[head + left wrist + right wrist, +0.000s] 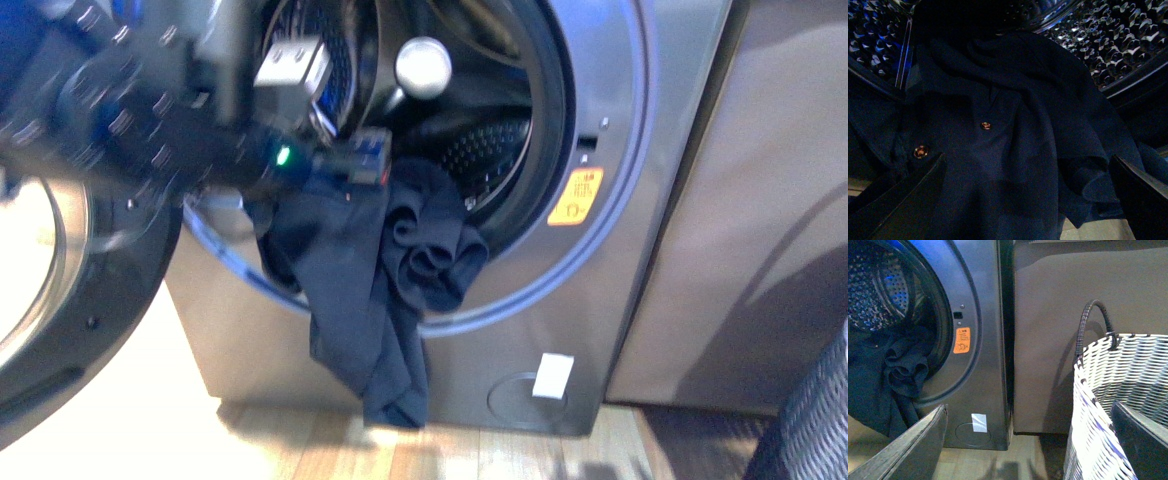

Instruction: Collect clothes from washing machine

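The dark navy, limp fabric garment [370, 290] spills over the drum's lip at about 6 o'clock of the porthole. It hangs down the front of the grey metallic front-loading washing machine [470, 360]. On my left wrist feed its buttoned cloth lies between the left gripper's [1028, 159] fingers [908, 200], which are spread wide. My right gripper [1028, 407] gapes wide on nothing, near the grey-and-white woven basket [1128, 370].

drum mouth [490, 150]: left arm [150, 120] across it | clothes [370, 290] over lip | basket [1128, 390] top open
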Tool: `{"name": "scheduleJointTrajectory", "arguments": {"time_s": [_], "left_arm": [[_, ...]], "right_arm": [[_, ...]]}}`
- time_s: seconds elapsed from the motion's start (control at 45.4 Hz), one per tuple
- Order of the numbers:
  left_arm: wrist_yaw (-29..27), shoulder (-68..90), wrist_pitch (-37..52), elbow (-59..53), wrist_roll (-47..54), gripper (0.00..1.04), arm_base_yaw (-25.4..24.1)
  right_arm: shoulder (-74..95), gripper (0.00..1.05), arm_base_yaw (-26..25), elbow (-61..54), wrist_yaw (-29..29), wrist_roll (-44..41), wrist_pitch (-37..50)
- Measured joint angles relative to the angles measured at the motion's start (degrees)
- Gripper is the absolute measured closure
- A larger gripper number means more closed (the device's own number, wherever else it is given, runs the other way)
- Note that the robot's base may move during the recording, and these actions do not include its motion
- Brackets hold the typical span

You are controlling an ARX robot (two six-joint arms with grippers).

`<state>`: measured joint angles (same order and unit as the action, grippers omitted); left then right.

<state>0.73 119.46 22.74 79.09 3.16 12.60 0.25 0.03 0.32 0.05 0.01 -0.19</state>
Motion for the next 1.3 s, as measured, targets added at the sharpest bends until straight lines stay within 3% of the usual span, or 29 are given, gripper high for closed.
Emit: {"name": "scheduleJointTrajectory", "arguments": {"time_s": [0.528,0.881,1.299], "left_arm": [[-5.7,9.6,-13.5,14.7,2.3,0.07,-1.3],[-3.1,11.6,-17.7,17.6,-2.1,0.07,-0.1],[6.8,12.7,-20.0,20.2,-13.5,0.07,5.0]], "right_arm": [[0.0,0.07,0.0,0.0,0.0,0.0,0.0],[0.0,0.07,0.0,0.0,0.0,0.0,0.0],[0.0,0.07,0.0,0.0,0.0,0.0,0.0]]}}
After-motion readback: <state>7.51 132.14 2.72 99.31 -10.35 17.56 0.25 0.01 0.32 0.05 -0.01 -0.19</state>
